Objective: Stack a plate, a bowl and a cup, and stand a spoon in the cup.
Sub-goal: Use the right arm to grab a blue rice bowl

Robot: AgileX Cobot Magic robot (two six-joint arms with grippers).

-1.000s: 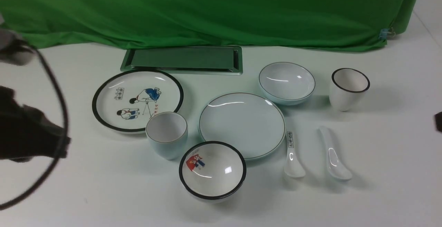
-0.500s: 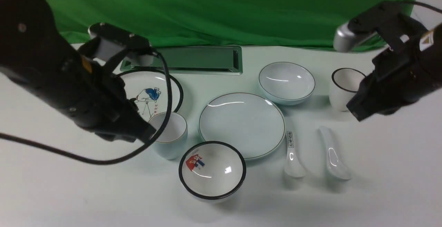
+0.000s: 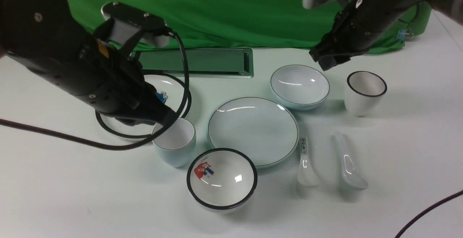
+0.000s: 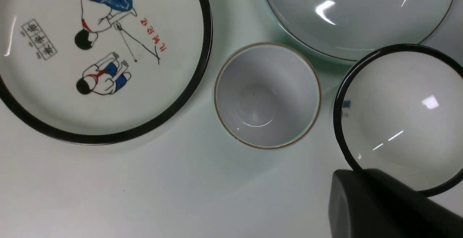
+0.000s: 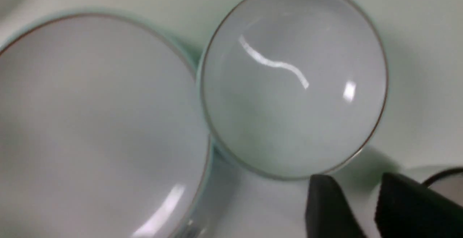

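Observation:
The plain pale plate (image 3: 253, 131) lies mid-table, with the plain bowl (image 3: 300, 86) behind it to the right. The pale cup (image 3: 174, 142) stands upright and empty to the plate's left. The plain white spoon (image 3: 349, 162) lies right of the plate. My left gripper (image 3: 163, 117) hovers shut high above the table near the cup; its wrist view shows the cup (image 4: 267, 95) from above and the gripper's dark tip (image 4: 349, 182). My right gripper (image 3: 324, 60) hangs open above the bowl's far right edge. In its wrist view the gripper (image 5: 356, 191) is empty beside the bowl (image 5: 293, 82).
A cartoon plate (image 3: 170, 86) sits half under my left arm. A black-rimmed bowl (image 3: 221, 178) stands in front of the plate, a black-rimmed cup (image 3: 365, 93) right of the bowl, and a labelled spoon (image 3: 305, 162) beside the plain one. A metal tray (image 3: 195, 62) lies by the green cloth.
Both arms have swung in over the table. The left arm came from the left edge to near the cup. The right arm moved from the right side back over the bowl.

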